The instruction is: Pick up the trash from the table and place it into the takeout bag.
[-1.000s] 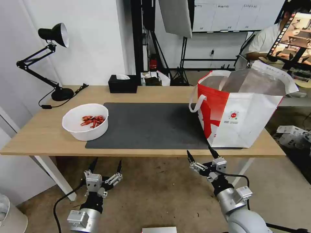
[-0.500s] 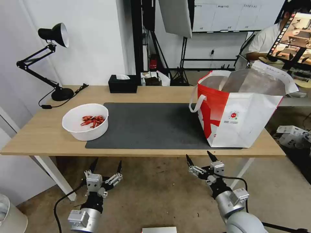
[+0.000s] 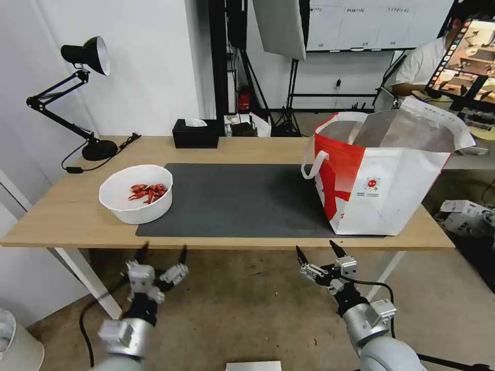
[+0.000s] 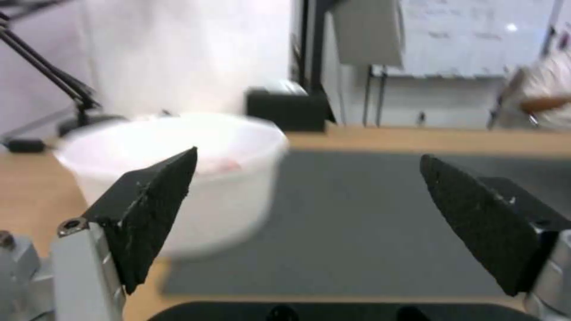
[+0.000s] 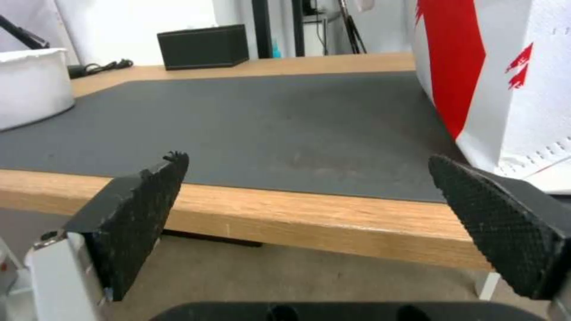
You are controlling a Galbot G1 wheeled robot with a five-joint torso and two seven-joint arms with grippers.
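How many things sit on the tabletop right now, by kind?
Bowl with red shells: 1
Takeout bag: 1
Mat: 1
Tissue box: 1
Desk lamp: 1
Total: 5 on the table

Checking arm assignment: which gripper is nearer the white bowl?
The left gripper, open above table height in front of the white bowl. The right gripper, also open, sits in front of the takeout bag.

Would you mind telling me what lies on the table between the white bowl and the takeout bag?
In the head view, only the bare dark grey mat lies between the white bowl and the takeout bag; nothing rests on that stretch.
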